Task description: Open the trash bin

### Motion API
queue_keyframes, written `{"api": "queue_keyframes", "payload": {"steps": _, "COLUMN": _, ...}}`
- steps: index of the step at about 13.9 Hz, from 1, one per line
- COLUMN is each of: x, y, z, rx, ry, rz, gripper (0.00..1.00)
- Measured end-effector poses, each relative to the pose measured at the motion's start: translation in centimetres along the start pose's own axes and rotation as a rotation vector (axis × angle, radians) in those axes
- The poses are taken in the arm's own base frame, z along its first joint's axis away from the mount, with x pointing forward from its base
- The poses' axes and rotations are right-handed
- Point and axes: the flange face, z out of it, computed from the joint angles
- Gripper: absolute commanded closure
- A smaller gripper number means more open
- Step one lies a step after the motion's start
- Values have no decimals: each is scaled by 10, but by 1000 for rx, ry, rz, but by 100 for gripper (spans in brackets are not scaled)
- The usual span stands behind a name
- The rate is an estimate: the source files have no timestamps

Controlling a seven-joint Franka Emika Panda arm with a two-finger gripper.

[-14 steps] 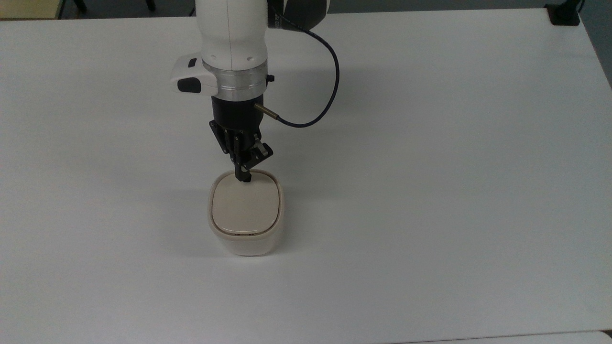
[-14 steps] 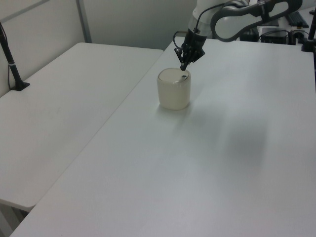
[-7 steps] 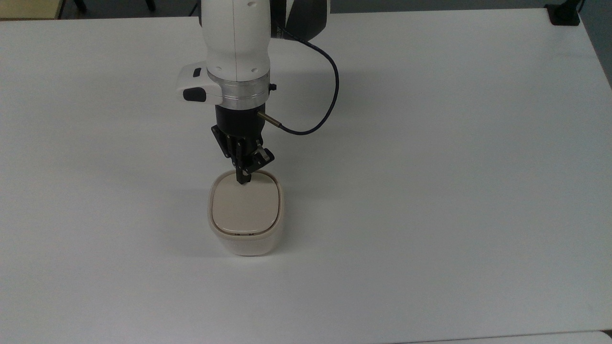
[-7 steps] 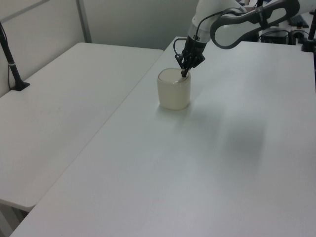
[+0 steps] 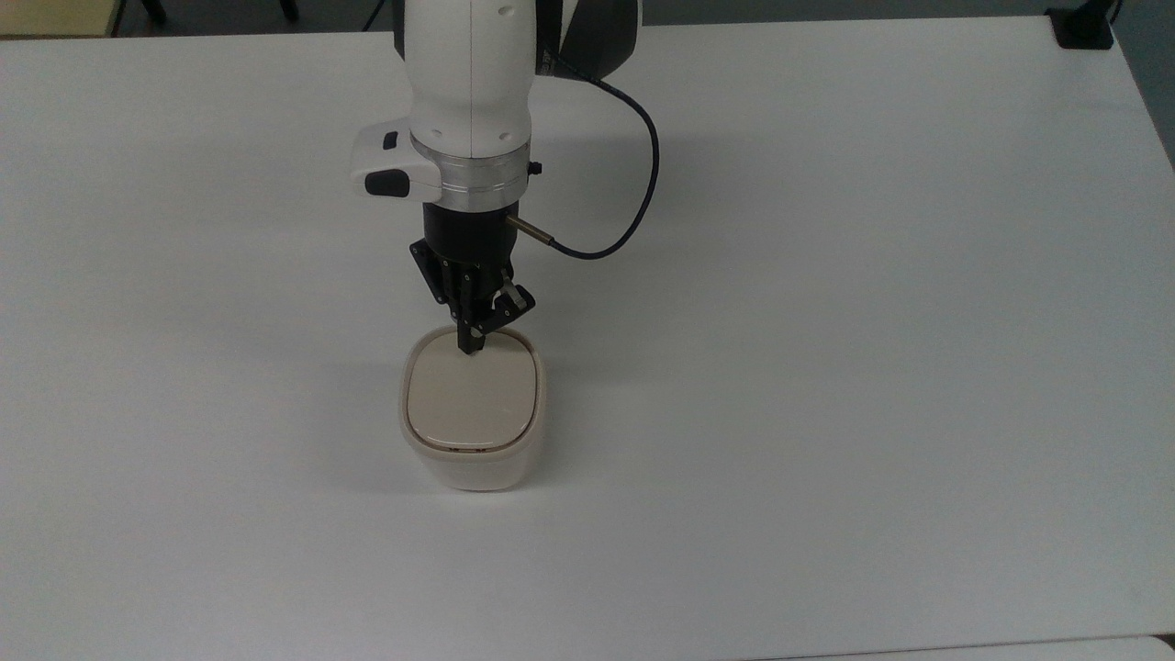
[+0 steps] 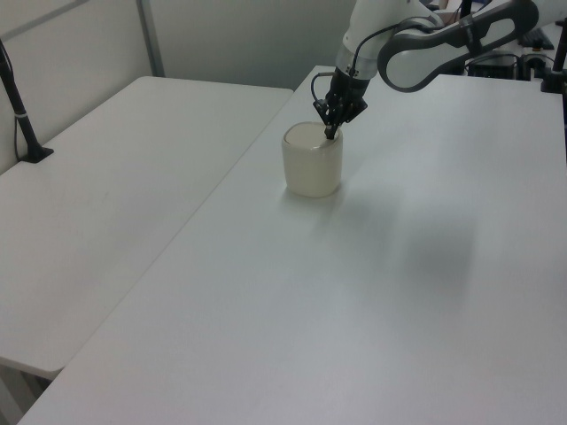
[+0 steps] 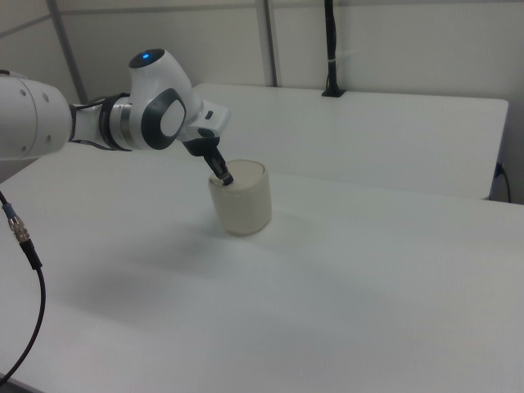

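The cream-white trash bin (image 5: 473,461) stands on the white table (image 5: 826,367), its flat beige lid (image 5: 471,397) lying closed. My gripper (image 5: 471,346) points down at a slant with its black fingers together, the tips touching the bin's rim on the arm's side, at the lid's edge. The tips cover the black button. In the left view the gripper (image 6: 330,135) meets the right top edge of the bin (image 6: 311,168). In the right view the gripper (image 7: 227,179) touches the top-left rim of the bin (image 7: 242,205).
A dark cable (image 5: 633,193) loops from the wrist to the top view's right. A black clamp (image 5: 1083,28) sits at the table's far right corner. A second table (image 6: 106,177) with a black post (image 6: 22,115) adjoins in the left view.
The arm has come down slightly, bringing the fingertips onto the bin's rim. The lid stays flat and closed.
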Motion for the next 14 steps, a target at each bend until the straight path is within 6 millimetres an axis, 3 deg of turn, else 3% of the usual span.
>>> {"api": "queue_keyframes", "payload": {"steps": 5, "x": 8, "y": 0, "z": -18, "rx": 21, "ry": 22, "rz": 26, "gripper": 100}}
{"api": "queue_keyframes", "payload": {"steps": 9, "x": 26, "y": 9, "z": -73, "rx": 60, "ry": 69, "rz": 54, "gripper": 100}}
{"api": "queue_keyframes", "payload": {"steps": 11, "x": 29, "y": 16, "z": -106, "rx": 56, "ry": 66, "rz": 65, "gripper": 92}}
{"api": "queue_keyframes", "payload": {"steps": 14, "x": 26, "y": 25, "z": -136, "rx": 29, "ry": 33, "rz": 57, "gripper": 71}}
